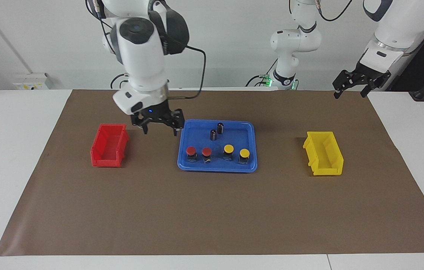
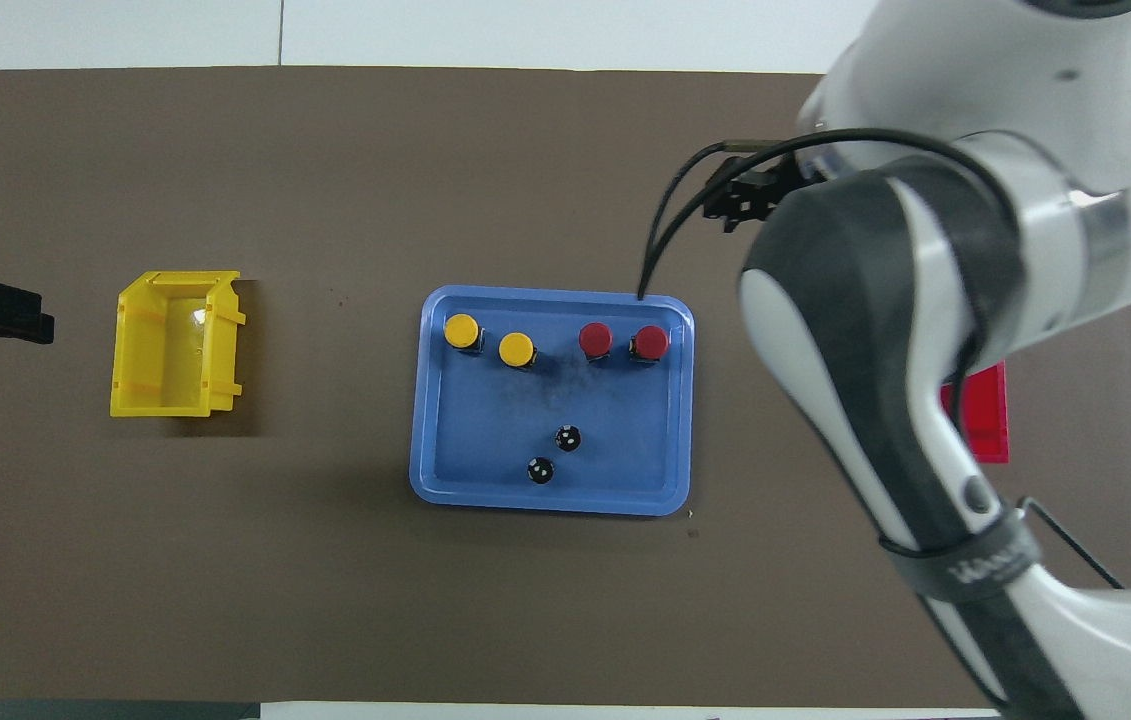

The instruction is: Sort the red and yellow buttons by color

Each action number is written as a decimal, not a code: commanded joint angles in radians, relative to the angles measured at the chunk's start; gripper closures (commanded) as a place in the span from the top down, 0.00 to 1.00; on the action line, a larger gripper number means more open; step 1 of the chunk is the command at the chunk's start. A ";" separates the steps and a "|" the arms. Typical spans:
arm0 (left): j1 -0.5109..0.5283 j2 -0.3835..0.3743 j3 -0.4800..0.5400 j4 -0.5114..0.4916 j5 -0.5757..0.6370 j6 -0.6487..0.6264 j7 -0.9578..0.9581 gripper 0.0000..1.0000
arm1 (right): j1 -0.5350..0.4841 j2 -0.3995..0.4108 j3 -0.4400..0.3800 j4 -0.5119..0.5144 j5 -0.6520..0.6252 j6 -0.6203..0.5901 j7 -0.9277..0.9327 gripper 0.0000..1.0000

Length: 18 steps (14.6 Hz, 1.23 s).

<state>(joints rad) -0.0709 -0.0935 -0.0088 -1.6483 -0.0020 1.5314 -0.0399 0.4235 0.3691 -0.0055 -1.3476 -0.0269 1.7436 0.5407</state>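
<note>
Shallow blue plastic tray (image 1: 251,129) mid-worktop holds two red-capped push buttons (image 1: 191,153) and two yellow-capped push buttons (image 1: 228,152) in a row, plus two dark cylinders (image 1: 220,128) nearer the robots. Red plastic bin (image 1: 108,145) and yellow plastic bin (image 1: 323,153) both empty. Right claw (image 1: 159,129) spread, between red bin and tray. Left claw (image 1: 351,92) spread, waiting at the worktop edge.

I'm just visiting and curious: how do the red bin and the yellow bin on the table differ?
The red bin sits toward the right arm's end of the table, the yellow bin toward the left arm's end. The right gripper hangs between the red bin and the blue tray; the left gripper waits away from the yellow bin, nearer the table's edge. Both are open-topped, look empty, and flank the tray.
</note>
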 commanded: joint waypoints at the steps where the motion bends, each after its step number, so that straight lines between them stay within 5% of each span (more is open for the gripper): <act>1: 0.017 -0.020 -0.010 -0.019 -0.015 -0.007 0.011 1.00 | 0.018 -0.027 -0.002 -0.189 0.004 0.160 0.027 1.00; 5: 0.017 -0.020 -0.010 -0.019 -0.015 -0.007 0.011 1.00 | 0.034 -0.022 -0.002 -0.326 0.005 0.326 0.041 0.96; 18: 0.016 -0.020 -0.010 -0.019 -0.015 -0.007 0.011 1.00 | 0.058 -0.024 0.002 -0.441 0.005 0.384 0.028 0.85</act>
<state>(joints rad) -0.0709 -0.0935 -0.0088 -1.6483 -0.0020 1.5314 -0.0399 0.4851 0.3788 -0.0054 -1.7398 -0.0258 2.1024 0.5662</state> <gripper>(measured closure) 0.000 0.141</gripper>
